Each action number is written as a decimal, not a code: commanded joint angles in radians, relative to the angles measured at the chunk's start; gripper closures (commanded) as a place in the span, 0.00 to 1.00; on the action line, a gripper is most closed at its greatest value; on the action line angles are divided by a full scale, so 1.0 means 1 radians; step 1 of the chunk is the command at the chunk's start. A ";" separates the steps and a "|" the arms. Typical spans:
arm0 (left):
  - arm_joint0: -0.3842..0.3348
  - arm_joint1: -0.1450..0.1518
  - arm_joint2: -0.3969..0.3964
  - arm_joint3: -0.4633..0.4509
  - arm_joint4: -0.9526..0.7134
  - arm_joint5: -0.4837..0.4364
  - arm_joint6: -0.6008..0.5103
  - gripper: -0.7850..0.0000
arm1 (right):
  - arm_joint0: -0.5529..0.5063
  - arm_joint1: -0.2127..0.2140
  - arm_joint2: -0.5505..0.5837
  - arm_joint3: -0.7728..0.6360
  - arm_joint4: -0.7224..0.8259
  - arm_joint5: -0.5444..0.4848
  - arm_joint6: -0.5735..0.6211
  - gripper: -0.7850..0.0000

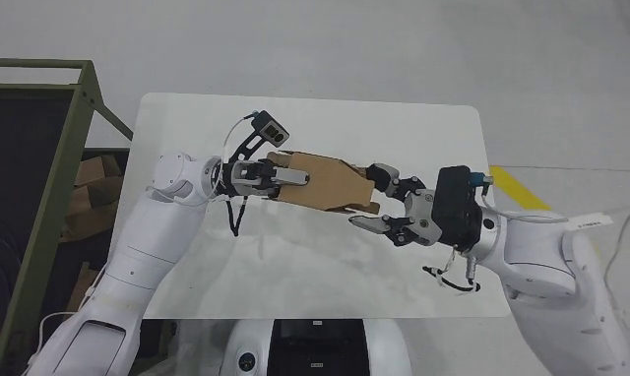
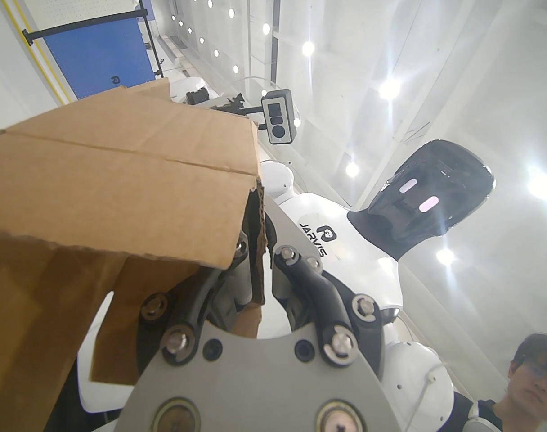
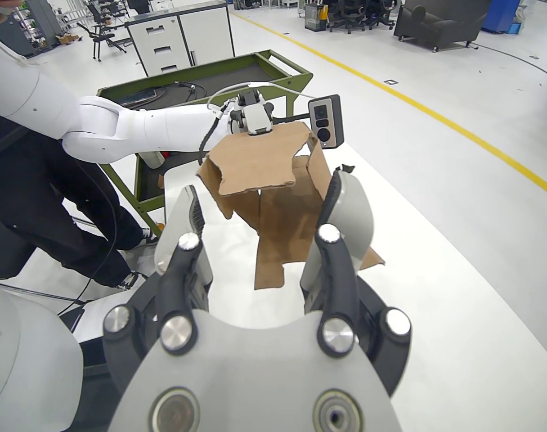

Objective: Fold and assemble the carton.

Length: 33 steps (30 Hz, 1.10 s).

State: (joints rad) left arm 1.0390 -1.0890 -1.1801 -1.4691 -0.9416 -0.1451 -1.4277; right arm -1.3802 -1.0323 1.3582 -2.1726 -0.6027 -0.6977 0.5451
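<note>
A brown cardboard carton (image 1: pixel 330 182), partly unfolded with loose flaps, is held above the middle of the white table (image 1: pixel 295 268). My left gripper (image 1: pixel 285 177) is shut on the carton's left end; the left wrist view has a cardboard flap (image 2: pixel 257 245) pinched between its fingers, with the carton (image 2: pixel 116 186) looming just beyond them. My right gripper (image 1: pixel 379 204) stands open at the carton's right end, its fingers apart on either side of the hanging flaps (image 3: pixel 273 231). The right wrist view has the left gripper (image 3: pixel 253 121) gripping the carton's far edge.
An olive-green metal cart (image 1: pixel 59 150) with cardboard pieces inside stands left of the table. A person's legs (image 3: pixel 53 209) are beside that cart in the right wrist view. Bare table surface lies in front of and behind the carton.
</note>
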 commanded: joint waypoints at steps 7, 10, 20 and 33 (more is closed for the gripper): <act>0.001 -0.003 -0.001 0.001 0.002 0.003 -0.006 1.00 | -0.010 0.001 -0.006 -0.018 -0.063 0.042 -0.023 0.35; 0.001 -0.004 -0.001 0.001 0.003 0.005 -0.008 1.00 | -0.011 0.001 -0.008 -0.020 -0.071 0.045 -0.028 0.36; -0.002 -0.007 0.001 0.003 0.007 0.010 -0.016 1.00 | -0.003 0.002 -0.021 -0.022 -0.102 0.061 -0.042 0.55; 0.000 -0.011 0.000 0.004 0.013 0.005 -0.013 1.00 | 0.006 0.005 -0.041 -0.015 -0.091 0.070 -0.033 0.61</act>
State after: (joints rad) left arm 1.0385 -1.0995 -1.1803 -1.4658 -0.9281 -0.1384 -1.4433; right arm -1.3765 -1.0279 1.3203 -2.1870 -0.6954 -0.6281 0.5102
